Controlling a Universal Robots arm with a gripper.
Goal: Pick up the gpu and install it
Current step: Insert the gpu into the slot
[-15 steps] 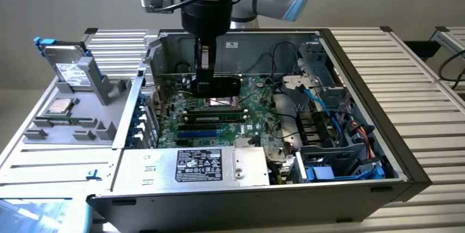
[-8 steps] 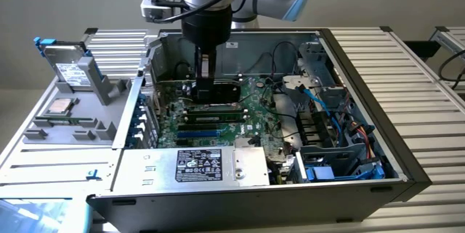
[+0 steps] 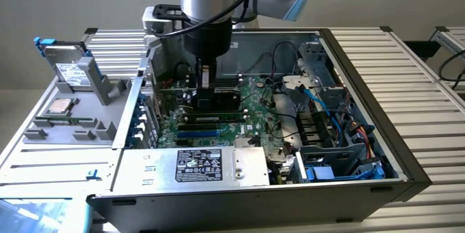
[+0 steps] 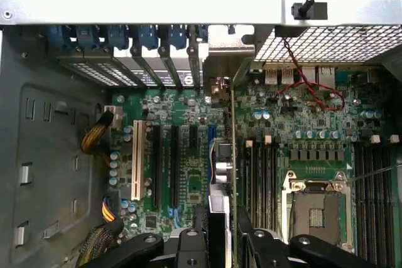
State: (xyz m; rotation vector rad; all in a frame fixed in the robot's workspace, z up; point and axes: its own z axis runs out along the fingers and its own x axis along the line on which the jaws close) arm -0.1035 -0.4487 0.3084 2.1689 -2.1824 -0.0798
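The gpu (image 3: 218,101), with its black cover facing the camera, hangs upright inside the open computer case (image 3: 363,69), low over the large green motherboard (image 3: 256,108). My gripper (image 3: 207,85) comes straight down from above and is shut on the card's upper edge. In the wrist view the gpu (image 4: 221,161) appears edge-on between my two black fingers (image 4: 200,221). It is lined up along the expansion slots (image 4: 173,161) of the motherboard (image 4: 188,108), and its silver bracket end (image 4: 229,61) reaches toward the case's rear slot openings. Whether the card sits in a slot I cannot tell.
A power supply (image 3: 200,165) with a label fills the case's near side. Blue and black cables (image 3: 323,108) and a drive cage (image 3: 341,157) lie on the exterior view's right. A silver hard drive rests on a grey rack outside the case. The CPU socket (image 4: 314,208) and memory slots (image 4: 260,174) flank the card.
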